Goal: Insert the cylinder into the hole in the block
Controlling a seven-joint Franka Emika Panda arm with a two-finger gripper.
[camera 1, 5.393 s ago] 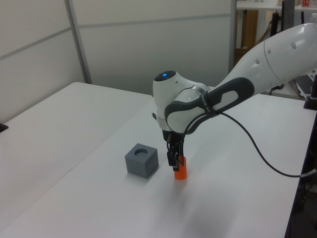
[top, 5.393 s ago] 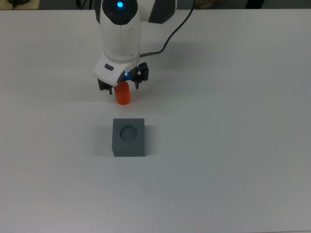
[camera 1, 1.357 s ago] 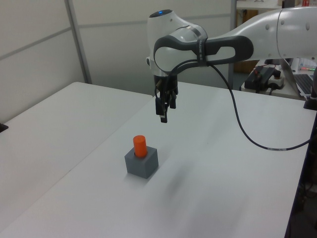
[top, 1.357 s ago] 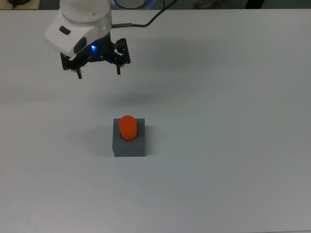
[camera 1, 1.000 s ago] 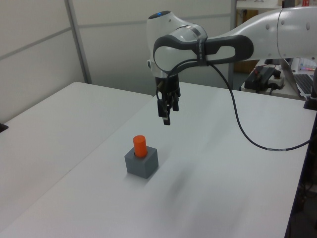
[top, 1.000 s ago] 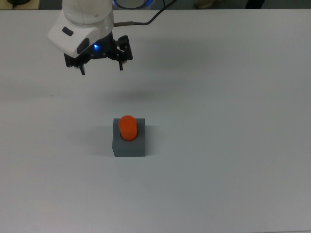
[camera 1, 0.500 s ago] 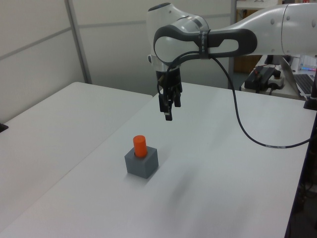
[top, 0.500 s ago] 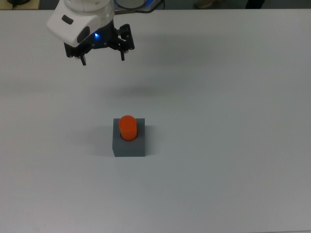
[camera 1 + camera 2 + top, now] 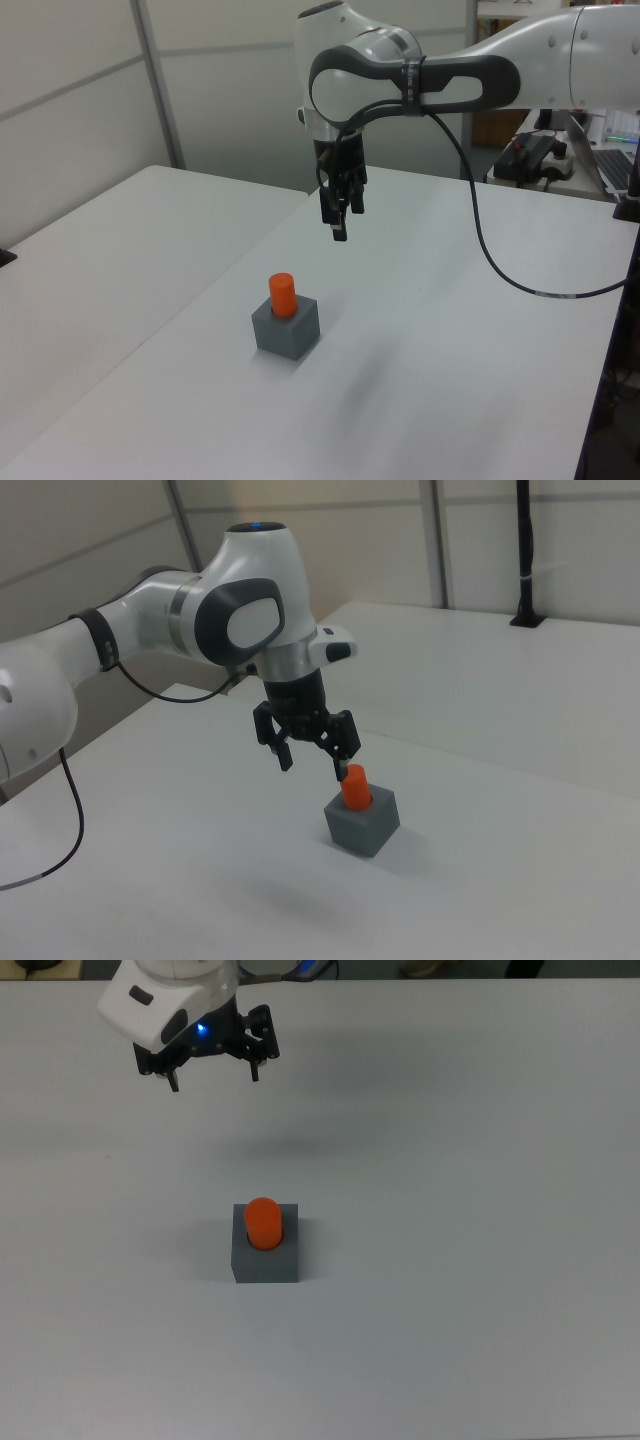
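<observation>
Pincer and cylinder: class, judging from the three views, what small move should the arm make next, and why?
Probably none toward the parts: just ease the arm up and away to rest. The cylinder stands upright in the block, seated in its hole, so the placing looks done. The pincer hangs open and empty, well clear of both, so a retreat should risk no knock.

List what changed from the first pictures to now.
The cylinder went from the table beside the block into its hole, upright. The gripper let it go, opened, rose and withdrew toward the top view's upper left. The block stayed put.
</observation>
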